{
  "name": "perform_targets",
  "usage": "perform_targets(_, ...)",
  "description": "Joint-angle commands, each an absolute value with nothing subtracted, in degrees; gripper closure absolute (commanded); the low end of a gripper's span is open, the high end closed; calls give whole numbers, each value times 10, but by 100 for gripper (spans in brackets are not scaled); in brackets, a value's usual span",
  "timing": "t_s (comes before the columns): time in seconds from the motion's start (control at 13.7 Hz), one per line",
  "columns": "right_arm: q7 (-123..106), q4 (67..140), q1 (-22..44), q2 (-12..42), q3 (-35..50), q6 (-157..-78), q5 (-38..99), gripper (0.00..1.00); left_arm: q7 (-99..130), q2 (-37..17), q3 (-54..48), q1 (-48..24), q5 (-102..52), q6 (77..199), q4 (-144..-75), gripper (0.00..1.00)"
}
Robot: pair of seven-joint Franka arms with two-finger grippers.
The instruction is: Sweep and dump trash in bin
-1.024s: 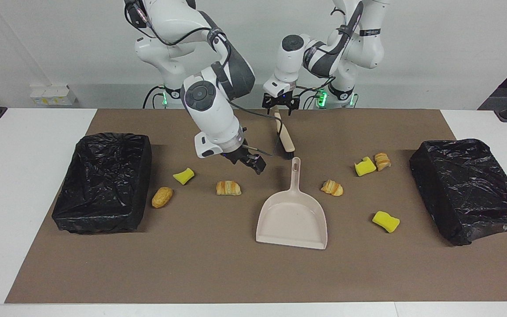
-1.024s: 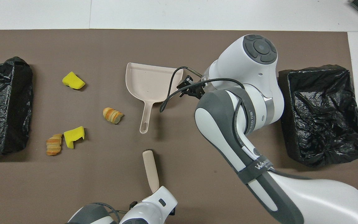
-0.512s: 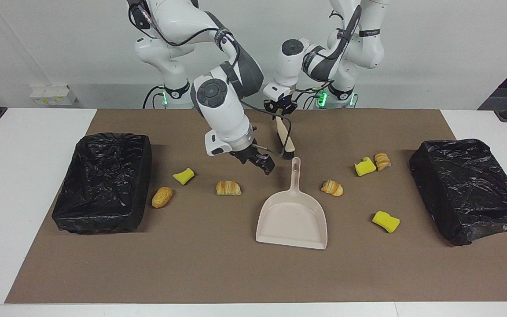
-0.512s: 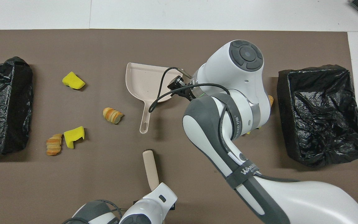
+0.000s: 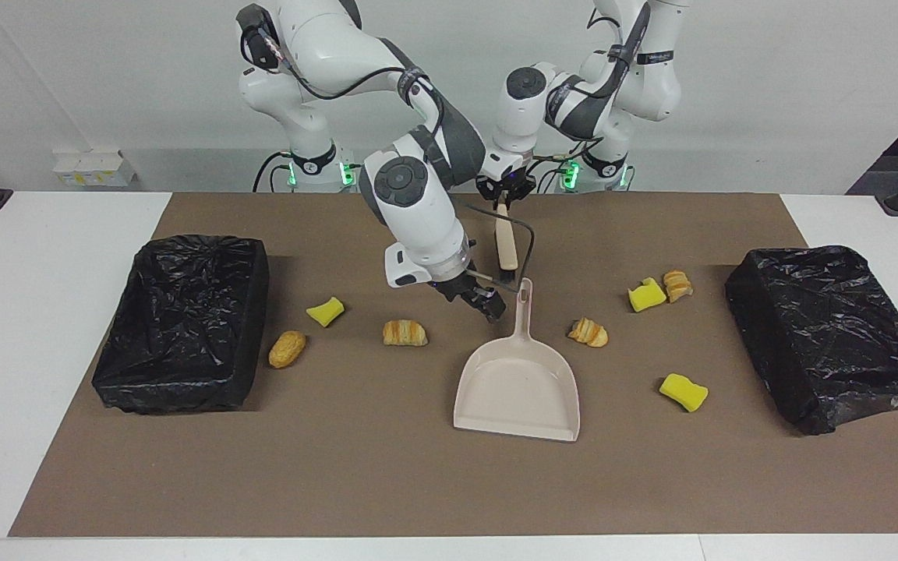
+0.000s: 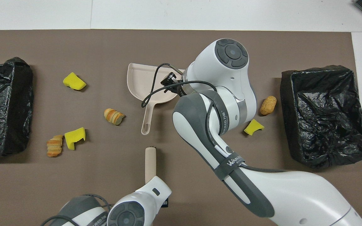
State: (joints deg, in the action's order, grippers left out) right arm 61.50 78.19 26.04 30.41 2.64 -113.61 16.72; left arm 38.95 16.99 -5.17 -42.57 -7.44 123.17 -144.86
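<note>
Right fingers (image 5: 493, 305) beside dustpan handle (image 5: 524, 308)

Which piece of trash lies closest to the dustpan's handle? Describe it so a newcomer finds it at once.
Start at the beige dustpan in the middle of the brown mat. Beside its handle, toward the left arm's end of the table, lies a golden-brown croissant bit. Unlike the yellow sponge chunk nearby, it is striped brown and lies alone.
</note>
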Motion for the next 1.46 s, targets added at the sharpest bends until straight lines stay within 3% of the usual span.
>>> perform_targets(0.0,674,697,289,362,25,-1101,123,0,289,216,-53,-344,-47,1173,-1447,100)
perform_targets(0.37,660,696,358,384,31,-1086,49,0,54,203,-54,-160,4,1158,-1408,100)
perform_targets(0.66,574,690,367,404,38,-1095,46,0,-105,176,-55,-46,17,1160,-1370,100)
perform_targets(0.73,566,689,364,407,42,-1093,46,5,-126,176,-55,-30,17,1162,-1370,100)
perform_targets(0.95,564,693,371,412,42,-1103,39,33,-158,172,-54,-11,17,1165,-1370,100)
perform_targets(1.02,563,693,371,412,42,-1103,39,54,-160,172,-54,-11,17,1165,-1370,100)
perform_targets(1.1,556,693,370,412,43,-1105,39,69,-160,172,-53,-10,17,1165,-1370,100)
perform_targets(1.24,554,699,370,410,42,-1106,39,81,-164,172,-52,-9,17,1165,-1369,100)
perform_targets(1.32,553,699,370,410,41,-1105,38,100,-165,171,-52,-4,17,1165,-1366,100)
perform_targets(1.39,549,699,372,410,40,-1105,33,100,-165,163,-53,2,17,1163,-1358,100)
